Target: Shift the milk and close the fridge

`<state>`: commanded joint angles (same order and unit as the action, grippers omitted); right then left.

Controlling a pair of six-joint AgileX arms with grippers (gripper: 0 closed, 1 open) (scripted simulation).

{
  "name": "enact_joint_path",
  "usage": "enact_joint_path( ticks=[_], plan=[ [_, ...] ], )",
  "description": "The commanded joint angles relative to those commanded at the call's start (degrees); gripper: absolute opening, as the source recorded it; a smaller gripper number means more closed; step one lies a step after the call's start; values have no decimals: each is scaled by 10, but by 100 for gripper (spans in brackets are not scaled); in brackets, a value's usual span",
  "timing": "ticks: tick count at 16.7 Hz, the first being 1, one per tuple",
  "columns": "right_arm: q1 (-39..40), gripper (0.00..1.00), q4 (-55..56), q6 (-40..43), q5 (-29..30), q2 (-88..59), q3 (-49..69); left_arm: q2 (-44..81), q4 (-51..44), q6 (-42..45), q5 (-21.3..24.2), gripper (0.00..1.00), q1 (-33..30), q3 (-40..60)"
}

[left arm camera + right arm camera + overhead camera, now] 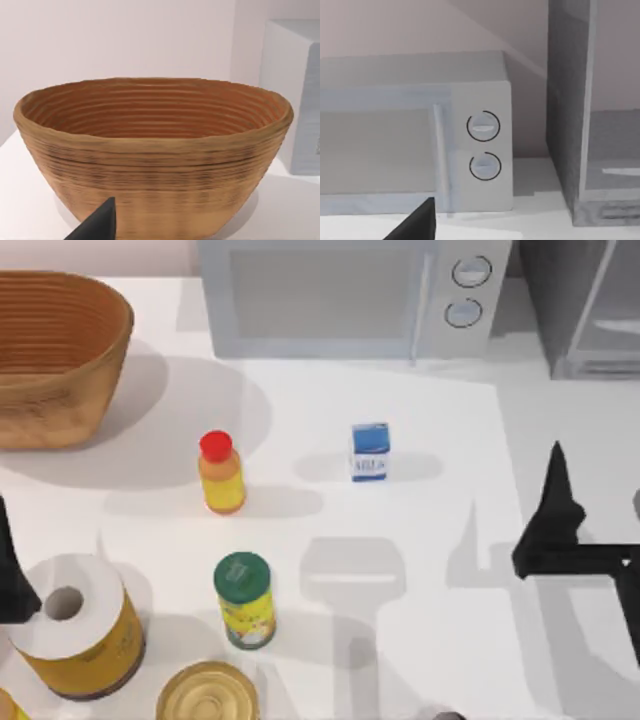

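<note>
- The milk (pixel 369 452) stands upright in the middle of the table (pixel 420 500), in open space, with the red-capped orange bottle (pixel 221 473) off to its left and the white microwave (pixel 345 295) behind it.
- Nothing is touching the carton, so by my reading the first step, reaching for it, hasn't properly begun.
- The right gripper (pixel 556 502) hovers near the table's right edge, well apart from the milk; whether its fingers are spread or closed, I cannot tell.
- The left gripper (pixel 8 570) sits parked at the left edge beside the paper roll (pixel 72 625), facing the woven basket (pixel 155 150); its state I cannot tell either.
- The fridge (pixel 590 300) stands at the back right corner, beside the microwave; the right wrist view shows its light-framed glass panel (pixel 612 125).
- Next move, I'd judge: the right arm, being nearer, swings left and drops over the carton, fingers parted wide enough to straddle its sides.
- The green-lidded jar (pixel 244 598) looks clear of that path.
</note>
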<state>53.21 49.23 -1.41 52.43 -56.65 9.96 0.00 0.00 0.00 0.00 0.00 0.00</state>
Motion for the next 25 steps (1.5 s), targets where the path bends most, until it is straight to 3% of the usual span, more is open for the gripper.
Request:
enact_joint_path(
  ticks=[13, 17, 25],
  plan=[
    [-43, 100, 242, -38, -73, -680, 333, 0, 0, 0, 0, 100, 0, 0],
    [-55, 100, 267, -47, -92, -753, 377, 0, 0, 0, 0, 100, 0, 0],
    [-64, 100, 259, -46, -100, -763, 396, 0, 0, 0, 0, 100, 0, 0]
  ],
)
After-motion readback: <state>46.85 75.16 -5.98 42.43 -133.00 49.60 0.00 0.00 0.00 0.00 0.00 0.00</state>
